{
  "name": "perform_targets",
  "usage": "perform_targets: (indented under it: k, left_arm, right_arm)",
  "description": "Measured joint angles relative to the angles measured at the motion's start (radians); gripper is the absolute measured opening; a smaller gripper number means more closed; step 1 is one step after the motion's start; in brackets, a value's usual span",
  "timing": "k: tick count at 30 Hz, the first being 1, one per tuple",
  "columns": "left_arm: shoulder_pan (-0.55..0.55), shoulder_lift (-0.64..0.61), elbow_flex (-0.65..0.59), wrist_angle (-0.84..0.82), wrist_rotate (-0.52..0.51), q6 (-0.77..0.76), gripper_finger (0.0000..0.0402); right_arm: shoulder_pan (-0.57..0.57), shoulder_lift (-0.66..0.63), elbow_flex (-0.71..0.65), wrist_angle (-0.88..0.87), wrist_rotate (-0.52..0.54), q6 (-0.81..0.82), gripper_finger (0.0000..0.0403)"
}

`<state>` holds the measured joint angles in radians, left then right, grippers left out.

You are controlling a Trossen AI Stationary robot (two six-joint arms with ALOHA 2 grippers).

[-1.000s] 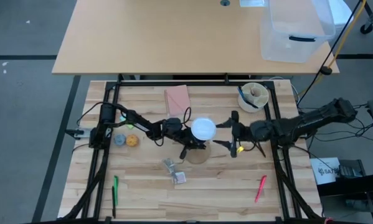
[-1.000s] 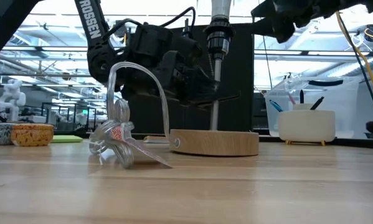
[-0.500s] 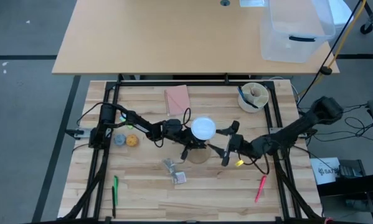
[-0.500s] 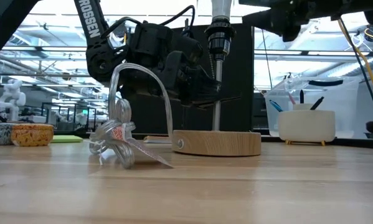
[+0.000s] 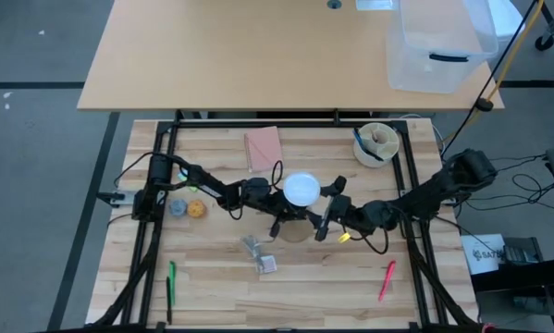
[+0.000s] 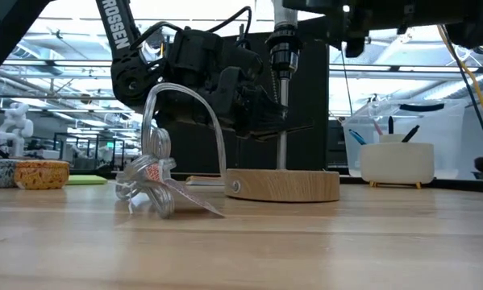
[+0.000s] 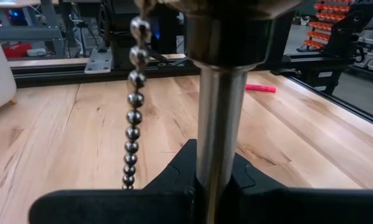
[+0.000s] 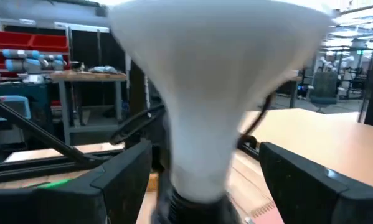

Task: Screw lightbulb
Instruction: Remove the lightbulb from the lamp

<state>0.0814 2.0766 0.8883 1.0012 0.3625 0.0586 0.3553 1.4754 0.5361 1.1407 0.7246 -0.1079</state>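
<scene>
Your white frosted mushroom-shaped lightbulb already sits atop the lamp's metal stem on the round wooden base, mid-table. Left gripper is clenched on the stem. Right gripper fingers are spread either side of the bulb, no grip yet. Twisting's prob. left.

table-level and left wrist views share lamp stem.

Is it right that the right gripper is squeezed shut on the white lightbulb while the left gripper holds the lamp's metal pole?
Not quite. The right gripper is open, its fingers either side of the lightbulb without closing on it, as the right wrist view shows. The left gripper does hold the lamp's metal pole.
</scene>
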Motion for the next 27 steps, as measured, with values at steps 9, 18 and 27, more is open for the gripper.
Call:
perform_targets:
  k: [9,18,27]
  left_arm:
    - [-0.003,0.0,0.0,0.008,-0.062,-0.007,0.0024]
    - [-0.007,0.0,0.0,0.013,-0.202,-0.013,0.0024]
    - [-0.006,0.0,0.0,0.014,-0.169,-0.001,0.0024]
  right_arm:
    - [-0.035,0.059,0.098,0.002,0.019,-0.04,0.0286]
    - [-0.05,0.06,0.11,-0.006,0.07,-0.05,0.0241]
    - [-0.051,0.06,0.11,-0.017,0.062,-0.095,0.0186]
